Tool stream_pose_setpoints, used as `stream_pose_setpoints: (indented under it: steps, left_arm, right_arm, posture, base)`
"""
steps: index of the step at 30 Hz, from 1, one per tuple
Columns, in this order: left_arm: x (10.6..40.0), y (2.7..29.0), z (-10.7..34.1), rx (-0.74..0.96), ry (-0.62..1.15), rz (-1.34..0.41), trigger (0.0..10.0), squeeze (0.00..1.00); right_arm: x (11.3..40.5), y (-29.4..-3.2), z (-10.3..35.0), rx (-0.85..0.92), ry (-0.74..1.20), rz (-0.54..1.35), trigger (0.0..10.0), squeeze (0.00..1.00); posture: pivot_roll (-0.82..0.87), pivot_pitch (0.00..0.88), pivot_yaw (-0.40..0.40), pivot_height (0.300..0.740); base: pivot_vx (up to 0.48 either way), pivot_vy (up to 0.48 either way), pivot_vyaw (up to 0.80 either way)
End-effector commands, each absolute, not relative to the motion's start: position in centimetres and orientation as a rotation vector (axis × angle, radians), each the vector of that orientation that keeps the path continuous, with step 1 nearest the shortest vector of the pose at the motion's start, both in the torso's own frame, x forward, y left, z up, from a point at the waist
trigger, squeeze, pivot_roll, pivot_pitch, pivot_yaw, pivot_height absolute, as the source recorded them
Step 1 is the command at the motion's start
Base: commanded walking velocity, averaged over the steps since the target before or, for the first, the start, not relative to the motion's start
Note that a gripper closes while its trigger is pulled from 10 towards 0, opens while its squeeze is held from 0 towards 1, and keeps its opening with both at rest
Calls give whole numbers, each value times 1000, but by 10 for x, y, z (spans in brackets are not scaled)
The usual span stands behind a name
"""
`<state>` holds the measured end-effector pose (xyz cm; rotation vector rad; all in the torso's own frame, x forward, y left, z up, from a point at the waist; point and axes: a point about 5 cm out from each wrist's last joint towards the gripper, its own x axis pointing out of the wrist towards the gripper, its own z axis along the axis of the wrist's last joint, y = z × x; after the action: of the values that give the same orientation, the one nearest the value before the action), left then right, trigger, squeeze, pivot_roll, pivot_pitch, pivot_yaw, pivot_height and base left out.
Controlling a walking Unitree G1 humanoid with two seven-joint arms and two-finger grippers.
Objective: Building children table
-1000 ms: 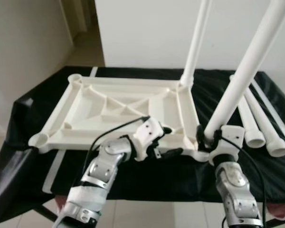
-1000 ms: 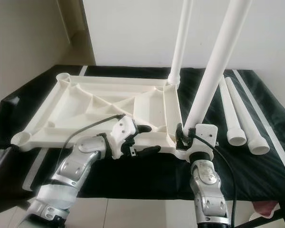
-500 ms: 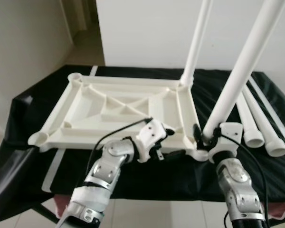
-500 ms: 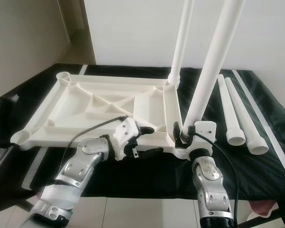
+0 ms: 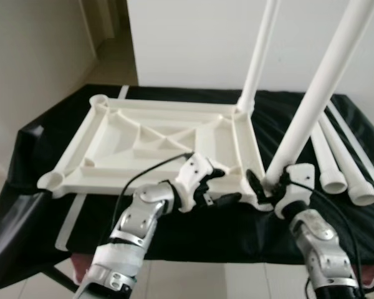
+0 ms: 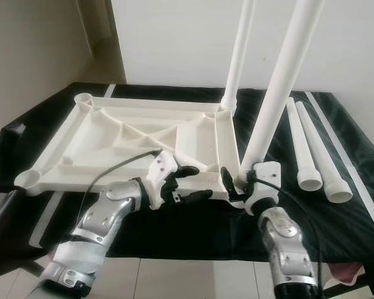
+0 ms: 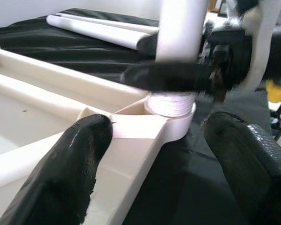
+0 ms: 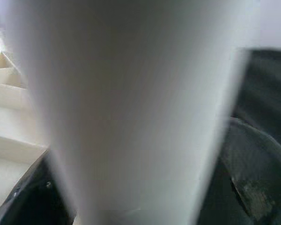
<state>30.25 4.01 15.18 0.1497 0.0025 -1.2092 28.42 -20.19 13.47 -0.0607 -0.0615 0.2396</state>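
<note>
A white plastic tabletop [image 5: 143,140] lies upside down on a black-covered table. One white leg [image 5: 258,56] stands in its far right corner socket. A second leg [image 5: 318,93] stands upright in the near right corner socket [image 7: 171,103]. My right gripper [image 5: 266,184] is shut around the base of this near leg, which looms close in the right wrist view [image 8: 131,108]. My left gripper [image 5: 227,185] is open and straddles the tabletop's near rim just left of that corner, one finger [image 7: 61,173] over the frame, the other off the edge.
Two loose white legs [image 5: 333,162] lie side by side on the black cloth [image 5: 43,205] at the right. The table's front edge runs just below both grippers. A white wall stands behind, and a doorway opens at the far left.
My right forearm has swung out to the right and the wrist has turned around the near leg's base. The left gripper stays at the rim.
</note>
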Motion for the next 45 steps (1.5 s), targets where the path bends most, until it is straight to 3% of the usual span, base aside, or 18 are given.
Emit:
stream_pose_setpoints:
  steps: [1, 19, 20, 22, 23, 31, 32, 33, 34, 35, 36, 45]
  left_arm:
    - [306, 47, 159, 162, -4, -1163, 10000, 0]
    - [296, 50, 165, 246, -114, -1108, 10000, 0]
    - [294, 50, 164, 235, -103, -1127, 10000, 0]
    - [293, 50, 163, 225, -91, -1141, 10000, 0]
    - [290, 49, 162, 230, -90, -1161, 10000, 0]
    - [281, 49, 141, 275, -10, -1239, 10000, 0]
    - [281, 50, 139, 282, -3, -1236, 10000, 0]
    - [281, 50, 138, 287, 0, -1234, 10000, 0]
    - [281, 50, 138, 287, 1, -1234, 10000, 0]
    - [282, 51, 138, 287, 1, -1234, 10000, 0]
    - [282, 50, 138, 284, 1, -1233, 10000, 0]
    - [285, 50, 133, 262, 23, -1208, 10000, 0]
  right_arm:
    - [286, -208, 136, -95, -59, 283, 10000, 0]
    - [296, -211, 134, -227, 18, 617, 10000, 0]
    - [296, -212, 134, -226, 20, 626, 4157, 0]
    - [296, -213, 134, -225, 18, 630, 4157, 0]
    - [296, -214, 134, -224, 21, 633, 0, 0]
    - [295, -221, 128, -241, 45, 628, 0, 0]
    - [294, -221, 127, -233, 49, 629, 2588, 0]
    - [294, -222, 126, -227, 52, 630, 2588, 0]
    - [294, -222, 126, -227, 53, 632, 3569, 0]
    - [293, -222, 126, -228, 53, 630, 5882, 0]
    - [293, -222, 126, -221, 54, 629, 10000, 0]
    - [292, -223, 127, -184, 28, 549, 10000, 0]
  posture:
    - [-33, 0, -12, 740]
    - [18, 0, -17, 740]
    - [20, 0, -16, 740]
    - [21, 0, -17, 740]
    - [22, 0, -18, 740]
    - [16, 0, -17, 740]
    - [15, 0, -16, 740]
    - [15, 0, -16, 740]
    - [12, 0, -13, 740]
    - [12, 0, -13, 740]
    - [10, 0, -11, 740]
    - [-5, 0, -6, 740]
  base:
    - [0, 0, 0]
    - [0, 0, 0]
    - [0, 0, 0]
    - [0, 0, 0]
    - [0, 0, 0]
    - [0, 0, 0]
    - [0, 0, 0]
    - [0, 0, 0]
    - [0, 0, 0]
    - [0, 0, 0]
    - [0, 0, 0]
    - [0, 0, 0]
